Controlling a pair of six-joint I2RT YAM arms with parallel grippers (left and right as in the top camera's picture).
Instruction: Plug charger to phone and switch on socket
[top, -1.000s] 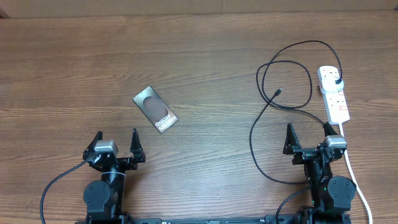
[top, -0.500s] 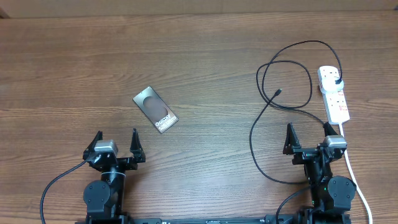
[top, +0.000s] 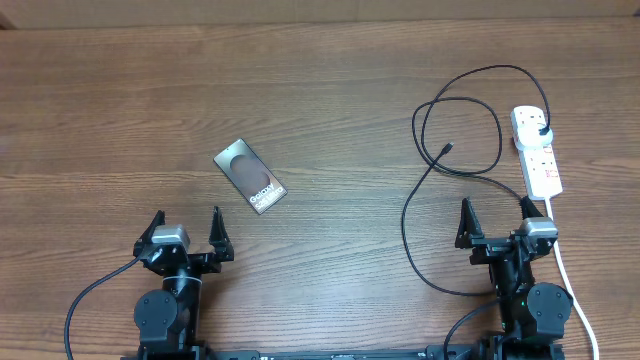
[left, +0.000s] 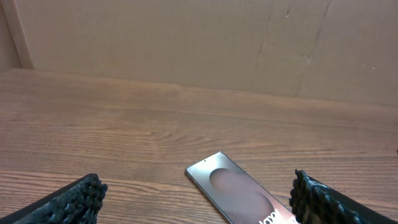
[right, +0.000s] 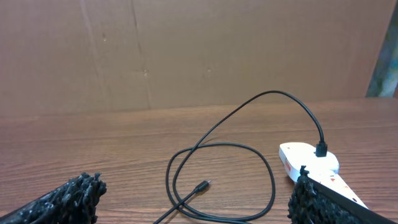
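The dark phone (top: 250, 176) with white "Galaxy" lettering lies flat left of centre, just beyond my left gripper (top: 187, 229); it also shows in the left wrist view (left: 242, 196). The black charger cable (top: 462, 98) loops on the right, its connector tip (top: 445, 150) lying loose on the wood, and its black plug (top: 543, 132) sits in the white socket strip (top: 537, 152). In the right wrist view the tip (right: 203, 186) and strip (right: 311, 163) lie ahead of my right gripper (top: 495, 221). Both grippers are open and empty.
The strip's white cord (top: 572, 285) runs down the right side past the right arm. A brown cardboard wall (left: 199, 43) stands behind the table's far edge.
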